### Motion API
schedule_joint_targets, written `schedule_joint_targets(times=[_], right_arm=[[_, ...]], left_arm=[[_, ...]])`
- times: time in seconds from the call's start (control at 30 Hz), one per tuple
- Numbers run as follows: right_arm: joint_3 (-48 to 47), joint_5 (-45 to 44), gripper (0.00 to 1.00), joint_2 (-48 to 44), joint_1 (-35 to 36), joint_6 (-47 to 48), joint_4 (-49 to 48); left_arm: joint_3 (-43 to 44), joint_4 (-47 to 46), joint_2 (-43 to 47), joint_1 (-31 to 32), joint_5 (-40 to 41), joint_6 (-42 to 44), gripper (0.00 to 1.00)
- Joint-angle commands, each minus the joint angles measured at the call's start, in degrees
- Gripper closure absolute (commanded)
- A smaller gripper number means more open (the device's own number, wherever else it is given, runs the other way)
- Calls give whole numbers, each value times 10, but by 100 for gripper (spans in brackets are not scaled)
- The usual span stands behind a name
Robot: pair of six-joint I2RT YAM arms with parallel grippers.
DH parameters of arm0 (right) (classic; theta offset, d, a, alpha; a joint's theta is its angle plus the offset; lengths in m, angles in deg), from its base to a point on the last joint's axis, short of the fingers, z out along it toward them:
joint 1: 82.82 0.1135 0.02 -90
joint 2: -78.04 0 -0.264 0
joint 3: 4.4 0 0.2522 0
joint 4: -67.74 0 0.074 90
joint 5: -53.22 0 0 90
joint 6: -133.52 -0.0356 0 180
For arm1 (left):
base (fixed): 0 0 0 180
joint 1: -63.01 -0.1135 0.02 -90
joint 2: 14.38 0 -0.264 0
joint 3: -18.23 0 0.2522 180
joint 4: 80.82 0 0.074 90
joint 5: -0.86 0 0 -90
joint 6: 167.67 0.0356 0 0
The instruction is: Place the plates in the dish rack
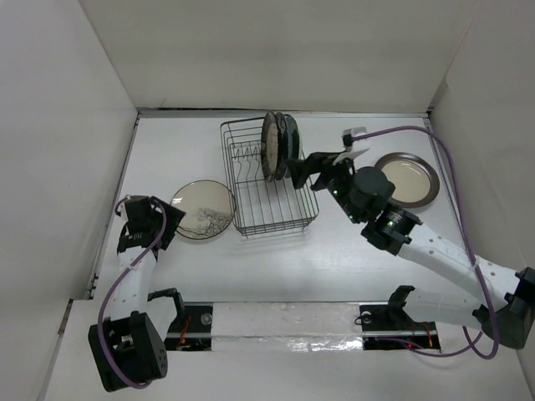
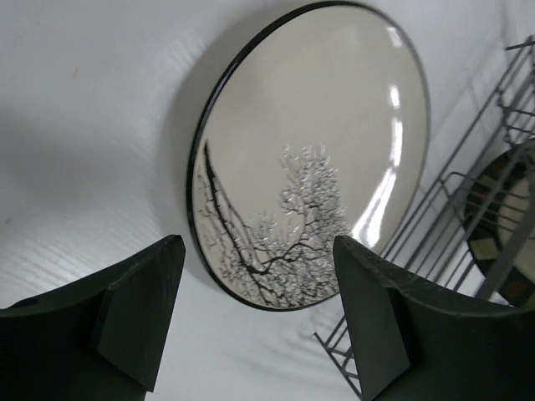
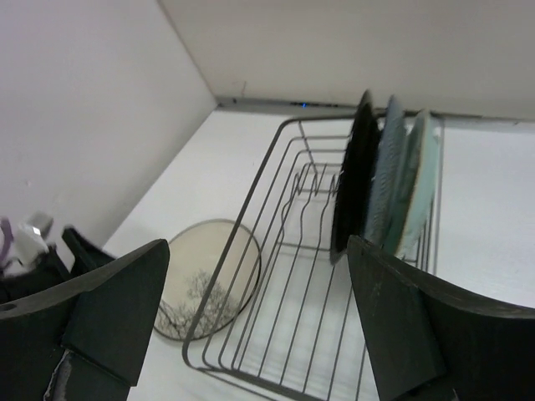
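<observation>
The dark wire dish rack [image 1: 272, 209] stands mid-table. Three plates [image 1: 280, 146] stand upright at its far end; the right wrist view shows them as a dark one [image 3: 355, 175], a blue-patterned one [image 3: 384, 180] and a pale green one [image 3: 418, 180]. A dark-rimmed cream plate with a tree pattern [image 1: 203, 209] lies flat left of the rack. A grey-brown rimmed beige plate [image 1: 407, 180] lies flat at the right. My left gripper [image 1: 167, 224] is open and empty just left of the tree plate [image 2: 309, 150]. My right gripper [image 1: 301, 171] is open and empty above the rack's right side [image 3: 284, 251].
White walls enclose the table on the left, back and right. A taped strip [image 1: 284, 322] runs along the near edge between the arm bases. A purple cable [image 1: 451, 167] loops above the beige plate.
</observation>
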Motion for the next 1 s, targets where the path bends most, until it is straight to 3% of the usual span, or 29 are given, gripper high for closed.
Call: schedule_joint_targets(times=[0.0,0.23,0.5,0.77,0.87,0.97], right_arm=[[15,-12,8,-38,-31,-6,-28],[22,22,9,-38,-74,-21,-27],[27,25,11,-26,-80,-26,-41],[32,14,12,-17,-80,-26,-56],[31,17,12,-18,-80,-28,-57],[31,16,12,-22,-80,-28,-56]], left_arm=[[-41,6,-8,-2,2,-33,32],[-83,-48,-24,-2,-23,-61,34],[-157,-229,-102,-2,-85,-109,39],[-167,-271,-101,-2,-90,-123,42],[-174,-292,-98,-2,-75,-120,49],[-203,-339,-79,-2,-72,-125,73]])
